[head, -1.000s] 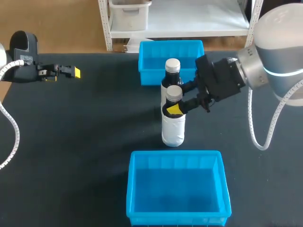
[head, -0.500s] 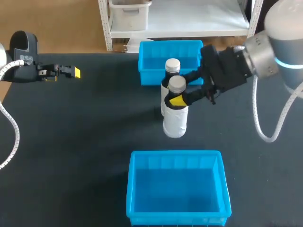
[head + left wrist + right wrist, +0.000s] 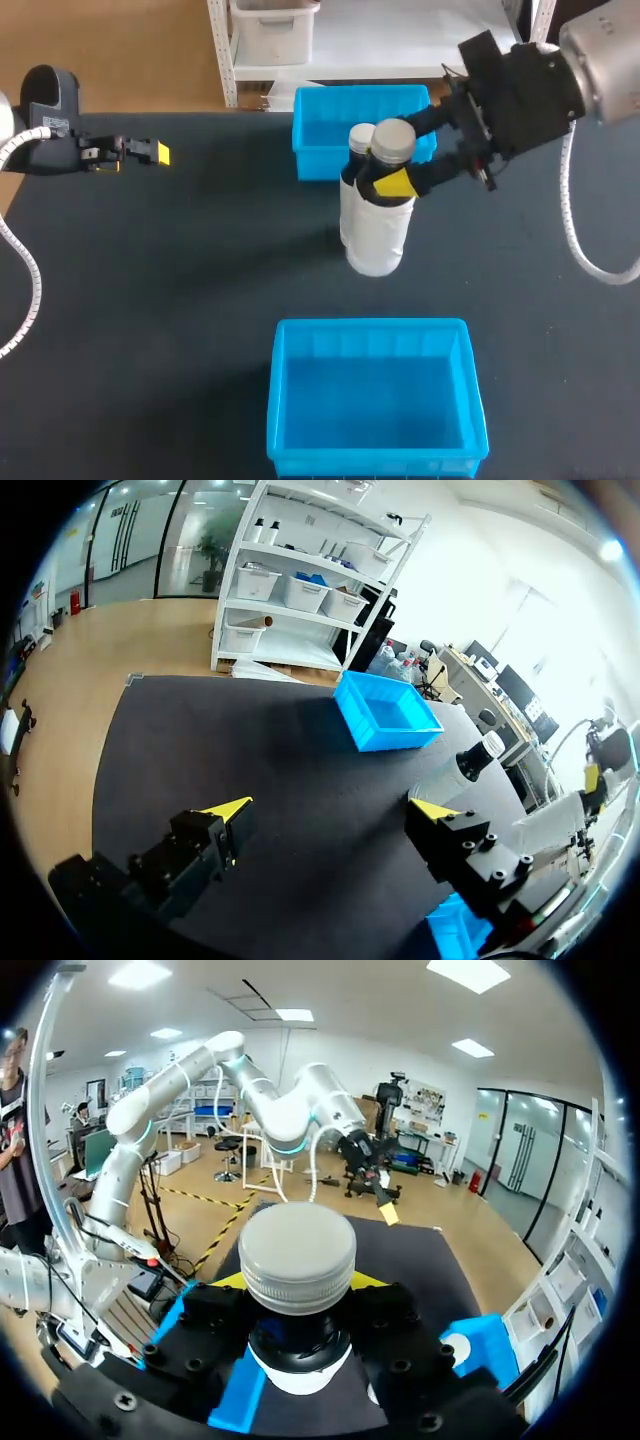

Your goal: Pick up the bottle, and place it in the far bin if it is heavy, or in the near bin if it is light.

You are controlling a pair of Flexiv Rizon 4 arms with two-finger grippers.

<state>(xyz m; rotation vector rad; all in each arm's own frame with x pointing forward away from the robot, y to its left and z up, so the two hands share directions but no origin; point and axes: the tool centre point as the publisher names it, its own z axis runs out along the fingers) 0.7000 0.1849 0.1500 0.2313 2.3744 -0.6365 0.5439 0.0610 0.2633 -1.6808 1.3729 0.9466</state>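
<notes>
My right gripper point(image 3: 386, 172) is shut on the neck of a dark bottle point(image 3: 377, 232) with a white label and grey cap, which hangs above the table's middle. In the right wrist view the bottle's cap point(image 3: 297, 1253) fills the space between the gripper's point(image 3: 298, 1298) fingers. A second, similar bottle point(image 3: 356, 150) stands just behind the held one, near the far blue bin point(image 3: 330, 118). The near blue bin point(image 3: 375, 398) sits empty at the front. My left gripper point(image 3: 150, 152) hovers open at the far left, holding nothing; its own view shows the gripper point(image 3: 330, 808) with fingers spread wide.
The far bin point(image 3: 388, 712) and the held bottle point(image 3: 470, 765) also show ahead of the left gripper. Black tabletop point(image 3: 180, 300) spreads between the left arm and the bins. The right arm comes in from the far right.
My right gripper has lifted the bottle off the table and carried it up and slightly to the right. The second bottle stays in place. The left arm has not moved.
</notes>
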